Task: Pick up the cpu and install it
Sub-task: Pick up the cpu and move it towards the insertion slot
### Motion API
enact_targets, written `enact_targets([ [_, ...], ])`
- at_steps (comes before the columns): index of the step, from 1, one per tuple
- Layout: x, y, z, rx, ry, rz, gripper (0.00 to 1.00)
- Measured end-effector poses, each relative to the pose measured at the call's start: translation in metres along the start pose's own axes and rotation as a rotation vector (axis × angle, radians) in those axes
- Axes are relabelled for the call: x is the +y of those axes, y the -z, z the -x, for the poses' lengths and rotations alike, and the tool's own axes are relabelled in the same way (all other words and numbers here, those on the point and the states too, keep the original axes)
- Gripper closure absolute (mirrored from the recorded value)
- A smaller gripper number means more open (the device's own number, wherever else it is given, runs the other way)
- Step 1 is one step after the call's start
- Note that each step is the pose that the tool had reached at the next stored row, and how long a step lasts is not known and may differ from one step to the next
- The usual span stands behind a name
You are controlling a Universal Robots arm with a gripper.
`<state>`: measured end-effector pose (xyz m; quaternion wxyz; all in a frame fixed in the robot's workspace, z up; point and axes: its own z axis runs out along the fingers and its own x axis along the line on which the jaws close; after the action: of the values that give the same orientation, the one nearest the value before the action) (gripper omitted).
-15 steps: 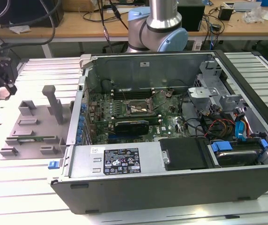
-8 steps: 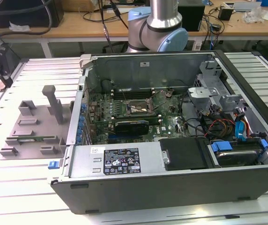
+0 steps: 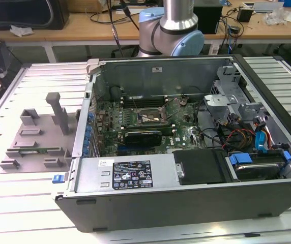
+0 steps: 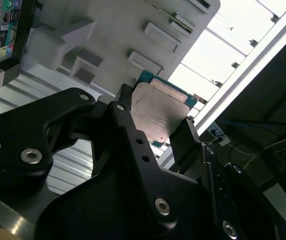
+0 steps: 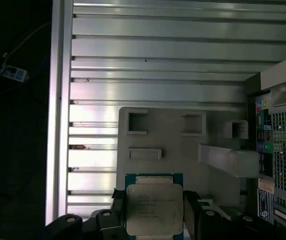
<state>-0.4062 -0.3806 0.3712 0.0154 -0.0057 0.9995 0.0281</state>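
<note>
The cpu (image 4: 162, 107), a thin square chip with a dull silvery top and a green board edge, sits between the black fingers of my gripper (image 4: 155, 127). The fingers press on two opposite edges, so the gripper is shut on it. In the first wrist view the cpu (image 5: 154, 206) hangs over the near end of the grey fixture tray (image 5: 183, 150), with the gripper (image 5: 154, 220) around it. In the exterior view the motherboard's open socket (image 3: 148, 117) lies inside the computer case (image 3: 186, 193).
The grey fixture tray (image 3: 33, 137) lies on the slatted metal table (image 3: 13, 203), at the exterior view's left of the case. A long black expansion card (image 3: 143, 137) sits below the socket. Cables and drive bays (image 3: 252, 137) crowd the case's right side. The arm's base (image 3: 171, 28) stands behind the case.
</note>
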Motion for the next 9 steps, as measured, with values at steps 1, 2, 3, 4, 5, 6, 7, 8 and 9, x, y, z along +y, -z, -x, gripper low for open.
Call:
enact_targets([
  [1,0.0001,0.0021,0.0,-0.0001,0.0,0.0003,0.45],
  [2,0.0002,0.0043,0.0001,0.0,0.0,0.0004,0.45],
  [3,0.0004,0.0077,0.0002,0.0,0.0,0.001,0.45],
  [4,0.0005,0.0097,0.0003,0.0,0.0,0.0013,0.45],
  [5,0.0007,0.0119,0.0004,0.0,0.0,0.0015,0.45],
  [6,0.0008,0.0142,0.0005,-0.0001,0.0,0.0018,0.45],
  [7,0.0009,0.0165,0.0005,-0.0001,0.0,0.002,0.45],
  [8,0.0012,0.0202,0.0006,0.0,0.0,0.002,0.45],
  [9,0.0014,0.0248,0.0008,0.0001,0.0,0.002,0.45],
])
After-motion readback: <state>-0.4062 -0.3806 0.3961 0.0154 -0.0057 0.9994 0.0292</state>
